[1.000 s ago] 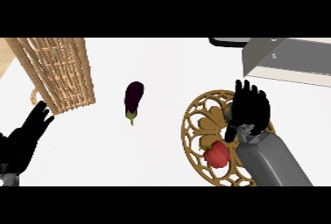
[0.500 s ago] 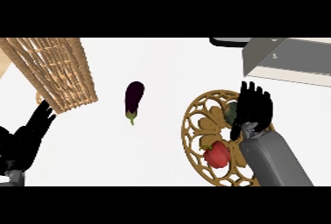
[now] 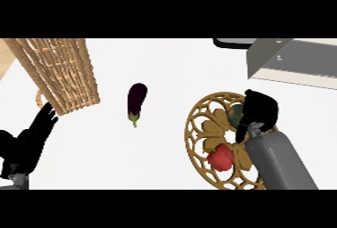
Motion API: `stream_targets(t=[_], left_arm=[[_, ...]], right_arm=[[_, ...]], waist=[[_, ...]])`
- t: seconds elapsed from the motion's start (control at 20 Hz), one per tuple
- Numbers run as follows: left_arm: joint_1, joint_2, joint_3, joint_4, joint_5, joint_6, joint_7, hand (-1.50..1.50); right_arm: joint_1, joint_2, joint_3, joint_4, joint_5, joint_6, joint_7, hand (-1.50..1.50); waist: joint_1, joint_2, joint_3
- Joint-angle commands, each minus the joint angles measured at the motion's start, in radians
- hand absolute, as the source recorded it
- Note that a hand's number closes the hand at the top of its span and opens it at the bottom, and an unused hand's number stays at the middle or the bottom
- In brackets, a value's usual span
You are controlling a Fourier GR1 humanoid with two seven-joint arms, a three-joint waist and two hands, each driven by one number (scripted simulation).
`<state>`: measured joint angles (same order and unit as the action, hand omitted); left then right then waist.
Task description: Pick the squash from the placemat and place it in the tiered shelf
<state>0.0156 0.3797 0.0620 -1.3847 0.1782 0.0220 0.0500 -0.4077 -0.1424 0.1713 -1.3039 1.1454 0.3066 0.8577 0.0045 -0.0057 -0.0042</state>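
Observation:
A dark green squash (image 3: 235, 115) lies on the round golden openwork placemat (image 3: 197, 133) at the right. My right hand (image 3: 260, 108) is bent down over it, fingers curled round its right side, so only the squash's left part shows. The wicker basket stands at the upper left, far from that hand. At the lower left edge my left hand (image 3: 30, 143) rests open with its fingers up.
A purple eggplant (image 3: 136, 100) lies on the white counter between basket and placemat. A red bell pepper (image 3: 220, 156) sits on the placemat's near part, beside my right forearm. The grey tiered shelf (image 3: 296, 62) stands at the upper right.
My right hand's fingers, straight over the placemat before, have curled down round the squash. The left hand has shifted slightly.

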Motion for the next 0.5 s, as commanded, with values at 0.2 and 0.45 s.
stream_targets(t=[0.2,0.45], left_arm=[[0.019,-0.007,0.027,-0.065,-0.012,-0.028,0.061,0.00],[-0.004,-0.029,0.038,-0.051,-0.035,-0.024,0.060,0.00]], right_arm=[[0.003,0.042,0.037,0.088,0.053,-0.054,-0.045,1.50],[0.012,-0.042,0.009,0.074,0.077,-0.073,-0.120,1.50]], waist=[[0.003,0.006,0.004],[0.000,0.006,0.004]])
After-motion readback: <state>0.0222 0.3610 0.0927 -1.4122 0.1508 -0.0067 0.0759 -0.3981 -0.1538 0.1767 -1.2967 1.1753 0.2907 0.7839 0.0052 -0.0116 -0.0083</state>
